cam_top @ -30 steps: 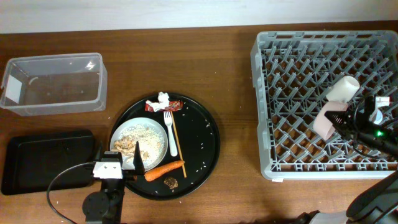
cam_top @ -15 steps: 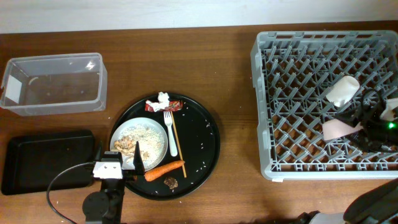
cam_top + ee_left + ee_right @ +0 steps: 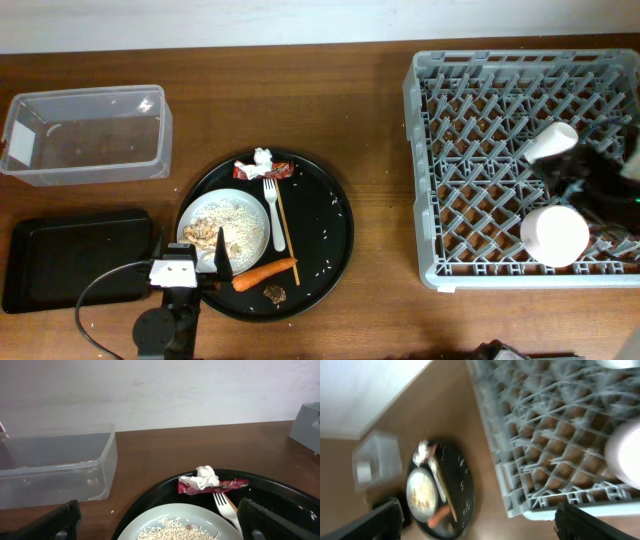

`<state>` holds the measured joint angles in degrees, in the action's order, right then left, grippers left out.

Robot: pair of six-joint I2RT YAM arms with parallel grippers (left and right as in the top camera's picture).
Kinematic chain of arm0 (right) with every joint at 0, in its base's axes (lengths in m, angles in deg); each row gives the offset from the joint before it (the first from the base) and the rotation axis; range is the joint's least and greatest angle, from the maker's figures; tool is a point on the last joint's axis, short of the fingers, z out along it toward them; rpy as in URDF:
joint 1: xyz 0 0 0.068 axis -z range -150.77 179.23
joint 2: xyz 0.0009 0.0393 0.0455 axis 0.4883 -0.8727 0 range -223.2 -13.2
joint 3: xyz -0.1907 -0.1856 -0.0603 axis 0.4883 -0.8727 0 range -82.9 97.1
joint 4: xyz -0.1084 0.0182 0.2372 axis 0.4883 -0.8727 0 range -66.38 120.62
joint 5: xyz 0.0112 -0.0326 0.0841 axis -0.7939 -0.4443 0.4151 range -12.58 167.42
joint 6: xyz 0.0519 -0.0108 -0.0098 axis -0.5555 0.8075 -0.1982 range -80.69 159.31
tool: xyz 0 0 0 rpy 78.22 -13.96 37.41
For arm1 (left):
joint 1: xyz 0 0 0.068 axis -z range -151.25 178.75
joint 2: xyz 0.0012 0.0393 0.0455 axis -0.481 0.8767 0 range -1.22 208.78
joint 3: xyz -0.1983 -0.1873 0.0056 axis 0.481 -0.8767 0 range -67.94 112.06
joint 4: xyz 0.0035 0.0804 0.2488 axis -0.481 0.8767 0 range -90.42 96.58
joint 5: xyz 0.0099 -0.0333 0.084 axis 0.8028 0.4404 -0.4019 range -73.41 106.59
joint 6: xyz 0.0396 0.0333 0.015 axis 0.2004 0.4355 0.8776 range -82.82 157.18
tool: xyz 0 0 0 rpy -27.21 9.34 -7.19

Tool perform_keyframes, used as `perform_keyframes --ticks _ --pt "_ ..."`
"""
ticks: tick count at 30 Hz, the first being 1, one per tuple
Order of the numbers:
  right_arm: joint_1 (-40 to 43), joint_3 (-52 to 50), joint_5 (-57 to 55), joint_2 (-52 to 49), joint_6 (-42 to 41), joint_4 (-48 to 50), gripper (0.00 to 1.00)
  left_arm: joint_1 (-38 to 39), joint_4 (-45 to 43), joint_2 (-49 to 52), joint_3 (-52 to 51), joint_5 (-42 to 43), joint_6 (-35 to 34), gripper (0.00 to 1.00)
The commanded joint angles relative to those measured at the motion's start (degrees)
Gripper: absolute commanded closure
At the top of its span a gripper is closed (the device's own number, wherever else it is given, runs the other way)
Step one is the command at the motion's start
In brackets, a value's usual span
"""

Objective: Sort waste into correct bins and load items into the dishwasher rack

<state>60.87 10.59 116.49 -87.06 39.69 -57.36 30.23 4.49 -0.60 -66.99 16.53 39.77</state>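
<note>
now cups [image 3: 555, 235] in rack [image 3: 470, 150], rice [image 3: 240, 222] on plate [image 3: 263, 214], left gripper [image 3: 160, 522] and right gripper [image 3: 477, 520] released

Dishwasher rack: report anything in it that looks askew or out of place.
The rear cup lies tipped on its side across the tines of the dishwasher rack, not properly seated. The front cup, near the front rim, sits squarely and shows a round face. Nothing looks broken.
</note>
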Motion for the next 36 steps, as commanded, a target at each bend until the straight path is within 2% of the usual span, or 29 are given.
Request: perform_keyframes --ticks 1,2,4,7,9,12,16,23,31,32,33,34,35,36 --pt "-15.26 0.68 0.90 0.42 2.36 1.92 0.01 -0.13 -0.09 -0.26 -0.44 -0.17 0.26 0.01" --pt "-23.98 0.02 0.70 -0.22 2.34 4.74 0.01 -0.13 -0.09 -0.26 -0.44 -0.17 0.26 0.01" --pt "-32.85 -0.46 -1.36 -1.73 1.81 7.74 0.01 -0.13 -0.09 -0.26 -0.44 -0.20 0.24 0.01" --pt "-48.87 -0.46 -18.71 -8.39 -10.51 12.70 0.01 -0.13 -0.09 -0.26 -0.44 -0.17 0.26 0.01" --pt "-54.82 -0.46 -24.09 -13.05 -13.79 14.95 0.01 -0.13 -0.11 -0.26 -0.44 -0.17 0.24 0.01" --pt "-62.73 -0.44 -32.20 -25.70 -18.10 21.64 0.01 -0.13 -0.09 -0.26 -0.44 -0.20 0.24 0.01" --pt "-61.37 -0.44 -32.30 -32.44 -20.63 26.21 0.01 -0.13 -0.09 -0.26 -0.44 -0.17 0.24 0.01" --pt "-48.83 1.33 -32.04 -32.26 -20.85 30.38 0.01 -0.13 -0.09 -0.26 -0.44 -0.17 0.26 0.01" --pt "-46.88 1.33 -32.13 -32.26 -20.81 30.38 0.01 -0.13 -0.35 -0.26 -0.44 -0.20 0.28 0.01" --pt "-46.88 1.33 -32.13 -32.26 -20.83 30.38 0.01 -0.11 -2.12 -0.26 -0.42 3.41 -1.99 0.01" --pt "-46.88 1.33 -32.13 -32.26 -20.81 30.38 0.01 -0.13 -3.85 -0.28 -0.42 12.85 -6.78 0.01" --pt "-46.88 1.33 -32.13 -32.26 -20.83 30.38 0.01 -0.13 -7.23 -0.26 -0.42 29.00 -11.98 0.01" --pt "-46.88 1.33 -32.13 -32.26 -20.83 30.38 0.01 -0.13 -8.63 -0.26 -0.42 39.26 -12.41 0.01" --pt "-46.88 1.33 -32.13 -32.26 -20.81 30.38 0.01 -0.13 -9.70 -0.28 -0.42 43.93 -12.39 0.01"
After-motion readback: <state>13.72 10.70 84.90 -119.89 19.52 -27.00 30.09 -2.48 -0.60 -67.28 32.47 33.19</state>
